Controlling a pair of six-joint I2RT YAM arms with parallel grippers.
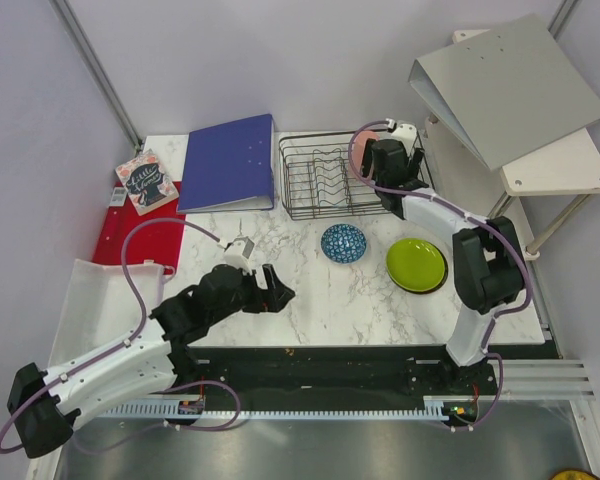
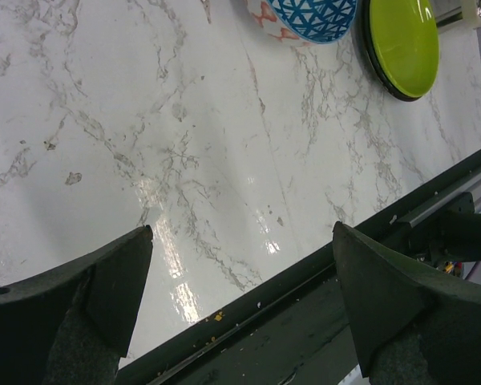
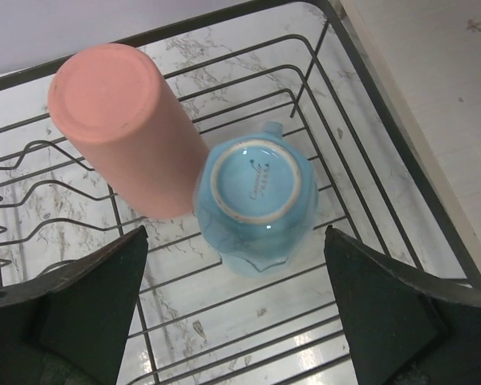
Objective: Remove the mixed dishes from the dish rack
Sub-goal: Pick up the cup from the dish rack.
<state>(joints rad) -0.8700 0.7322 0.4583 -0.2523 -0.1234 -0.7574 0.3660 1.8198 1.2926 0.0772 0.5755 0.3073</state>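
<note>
Left claw (image 2: 242, 241) gapes wide, empty, over the desk (image 1: 280, 240). Two bowls sit on it: small blue patterned bowl (image 1: 343, 243), then lime-green bowl (image 1: 416, 264). Two upturned cups stand side by side inside the dish rack (image 1: 320, 178), tall pink cup (image 3: 124, 120) and light blue cup (image 3: 256, 196), beneath the right claw (image 3: 234, 241), spread wide, empty.

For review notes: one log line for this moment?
right gripper: open above light blue cup | pink cup: in dish rack | left gripper: open

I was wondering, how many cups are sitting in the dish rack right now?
2. The tall pink cup and the light blue cup stand upside down, side by side, at the dish rack's right end. The right arm partly hides that corner from above.
</note>
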